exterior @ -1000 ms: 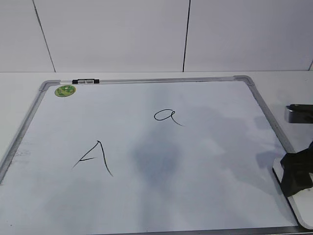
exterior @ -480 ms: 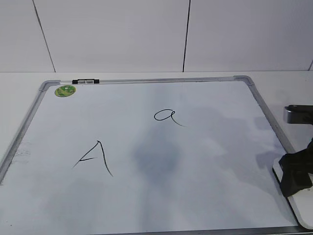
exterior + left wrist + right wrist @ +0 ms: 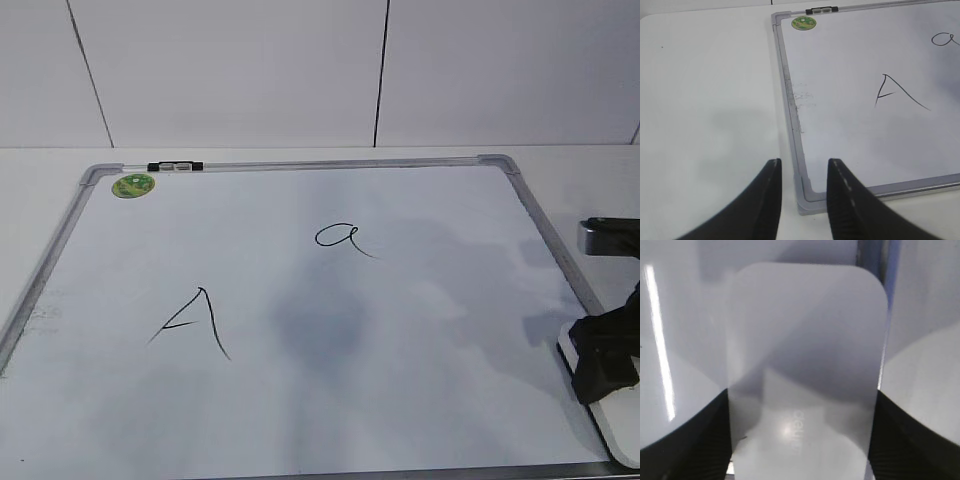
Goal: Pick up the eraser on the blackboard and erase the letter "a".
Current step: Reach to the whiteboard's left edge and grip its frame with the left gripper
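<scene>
The step in hand is the pick-up: the right pincer [image 3: 603, 372] sits low over the eraser [image 3: 805, 375] at the board's [image 3: 300, 410] near right corner, and the letter "a" [image 3: 340, 236] is not yet touched. In the right wrist view the two dark fingers [image 3: 680, 440] stand on either side of the eraser's long body, right against its edges – spread about as wide as the block, though whether they already press on it I cannot tell. From outside, only the eraser's white near end [image 3: 615, 430] shows under the black pincer.

The next move, as I judge it, calls for a firm squeeze across the eraser's narrow width, a short lift clear of the frame, then a carry to the left and away from the robot, toward the middle of the board where the "a" sits. It must come down flat on that letter and stay well apart from the capital "A" [image 3: 195, 322], which lies nearer and further left.

The eraser looks like a white, smooth, rounded oblong with faint grey lettering near its close end – glossy plastic, so it may slip if pinched lightly. It lies flat, lengthwise along the pincer's view.

The left pincer [image 3: 802, 172] hangs idle over the board's near left corner, fingers apart with nothing between them, above the pale worktop [image 3: 705, 100]
</scene>
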`<state>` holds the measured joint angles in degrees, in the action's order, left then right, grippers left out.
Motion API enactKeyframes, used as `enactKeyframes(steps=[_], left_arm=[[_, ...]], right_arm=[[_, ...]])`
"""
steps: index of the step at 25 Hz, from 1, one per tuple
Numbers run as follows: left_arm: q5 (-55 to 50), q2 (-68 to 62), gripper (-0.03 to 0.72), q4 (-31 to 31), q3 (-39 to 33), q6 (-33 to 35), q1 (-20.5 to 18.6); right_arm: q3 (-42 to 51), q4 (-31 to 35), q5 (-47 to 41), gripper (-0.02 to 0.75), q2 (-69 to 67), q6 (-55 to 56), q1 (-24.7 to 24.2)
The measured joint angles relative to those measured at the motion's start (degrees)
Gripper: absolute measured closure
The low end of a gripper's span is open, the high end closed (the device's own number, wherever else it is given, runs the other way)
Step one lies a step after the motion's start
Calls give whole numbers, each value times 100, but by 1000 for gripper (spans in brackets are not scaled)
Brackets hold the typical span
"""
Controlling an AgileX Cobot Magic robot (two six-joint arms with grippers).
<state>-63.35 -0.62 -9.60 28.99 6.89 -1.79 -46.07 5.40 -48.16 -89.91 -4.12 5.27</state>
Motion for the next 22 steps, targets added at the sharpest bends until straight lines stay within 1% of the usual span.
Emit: enactKeyframes(steps=[8, 16, 22], left_arm=[[0, 0, 449, 0, 0, 0, 0], [0, 0, 449, 0, 0, 0, 0], [0, 0, 449, 0, 0, 0, 0]], right_arm=[[-38, 0, -23, 192, -4, 0, 0], [-289, 0, -133, 192, 55, -46, 0], [-630, 26, -808, 192, 416, -81, 0]])
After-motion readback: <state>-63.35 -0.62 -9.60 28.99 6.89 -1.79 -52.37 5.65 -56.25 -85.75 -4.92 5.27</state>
